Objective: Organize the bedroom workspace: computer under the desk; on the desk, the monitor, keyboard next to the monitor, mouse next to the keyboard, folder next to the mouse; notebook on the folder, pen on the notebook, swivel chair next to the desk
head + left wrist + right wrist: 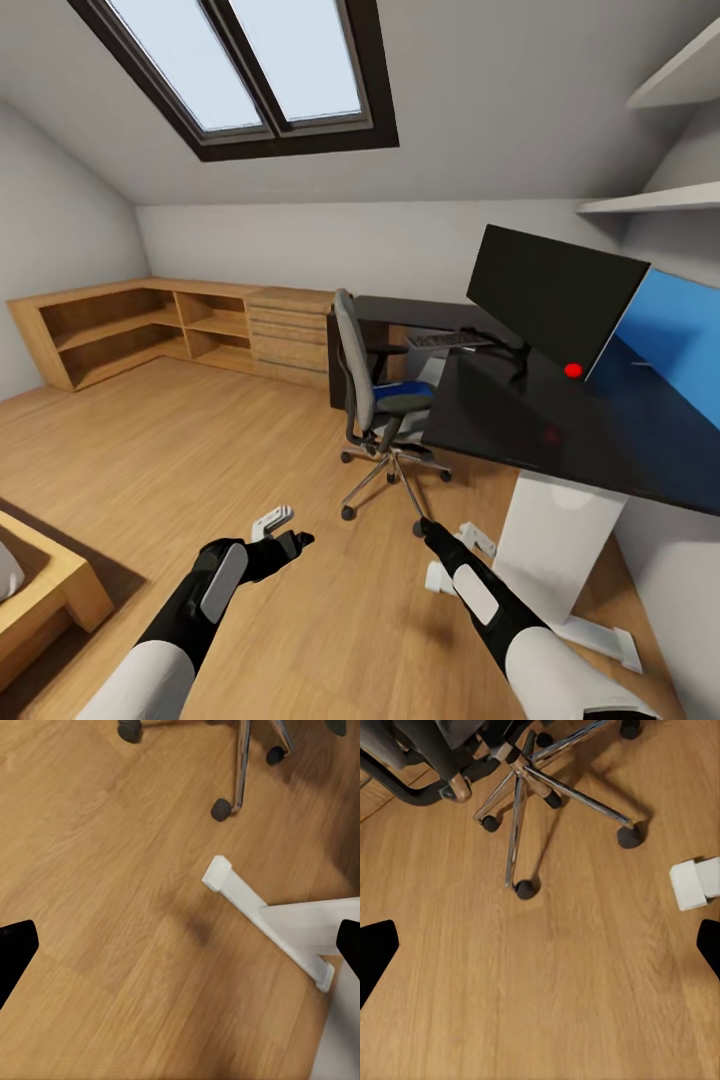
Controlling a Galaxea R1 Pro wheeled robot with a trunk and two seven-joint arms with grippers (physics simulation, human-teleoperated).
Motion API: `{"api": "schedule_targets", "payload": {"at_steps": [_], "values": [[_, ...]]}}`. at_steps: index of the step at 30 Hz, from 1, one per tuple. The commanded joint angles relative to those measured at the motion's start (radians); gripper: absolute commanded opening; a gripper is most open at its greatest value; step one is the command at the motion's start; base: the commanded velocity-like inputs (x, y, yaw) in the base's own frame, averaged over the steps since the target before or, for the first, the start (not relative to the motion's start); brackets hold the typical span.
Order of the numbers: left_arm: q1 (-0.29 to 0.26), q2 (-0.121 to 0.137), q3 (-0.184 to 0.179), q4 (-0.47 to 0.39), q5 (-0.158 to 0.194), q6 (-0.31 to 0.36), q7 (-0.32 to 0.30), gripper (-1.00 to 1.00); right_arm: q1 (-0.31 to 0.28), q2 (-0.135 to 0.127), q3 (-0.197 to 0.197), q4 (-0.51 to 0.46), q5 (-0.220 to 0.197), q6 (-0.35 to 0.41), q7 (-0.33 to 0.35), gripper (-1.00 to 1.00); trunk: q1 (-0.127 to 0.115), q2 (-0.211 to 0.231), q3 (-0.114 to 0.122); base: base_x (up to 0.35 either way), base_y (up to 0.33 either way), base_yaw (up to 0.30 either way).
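I stood a little back from the grey padded swivel chair [375, 400] on its chrome five-star base, both arms held low over the wood floor [200, 450]. My left gripper [285, 535] hung with its fingers spread and nothing between them. My right gripper [428, 527] was also bare; the two dark fingertips at the edges of its wrist view suggested spread jaws. Ahead of both grippers and higher up, the flat bright-blue folder [400, 388] lay on the chair seat. Beyond it to the right stood the glossy black corner desk [540, 430] on white legs, carrying the thin black monitor [555, 295] and, further back, the slim dark keyboard [447, 341]. I judged the folder step to be in hand: still an approach, nothing grasped. Next I would need to close in on the chair, raise a gripper to seat height and take the folder by an edge.
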Motion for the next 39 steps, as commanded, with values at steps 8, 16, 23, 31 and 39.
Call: {"api": "schedule_targets", "payload": {"at_steps": [8,16,23,31,39], "values": [[0.01,0.011,0.009,0.006,0.055,-0.014,0.005,1.0,-0.005,0.006,-0.001,-0.008,-0.02,-0.009,0.038,1.0,0.031,-0.057,-0.026,0.0,0.0,0.0],[0.042,0.023,0.013,0.012,0.137,-0.084,0.024,1.0,-0.005,0.006,-0.003,-0.048,-0.022,-0.01,0.055,1.0,0.061,-0.113,-0.051,0.0,0.0,0.0],[0.049,0.044,0.012,0.012,0.206,-0.092,0.024,1.0,-0.004,0.004,-0.006,-0.061,-0.023,-0.009,0.056,1.0,0.077,-0.141,-0.064,0.0,0.0,0.0],[0.079,0.071,0.002,0.005,0.244,-0.098,0.013,1.0,-0.004,0.005,-0.038,-0.078,-0.045,-0.007,0.052,1.0,0.077,-0.141,-0.062,0.0,0.0,-0.049],[0.12,0.088,-0.007,0.002,0.253,-0.112,0.003,1.0,-0.004,0.005,-0.063,-0.101,-0.067,0.001,0.05,1.0,0.077,-0.141,-0.058,0.037,0.137,-0.215]]}}
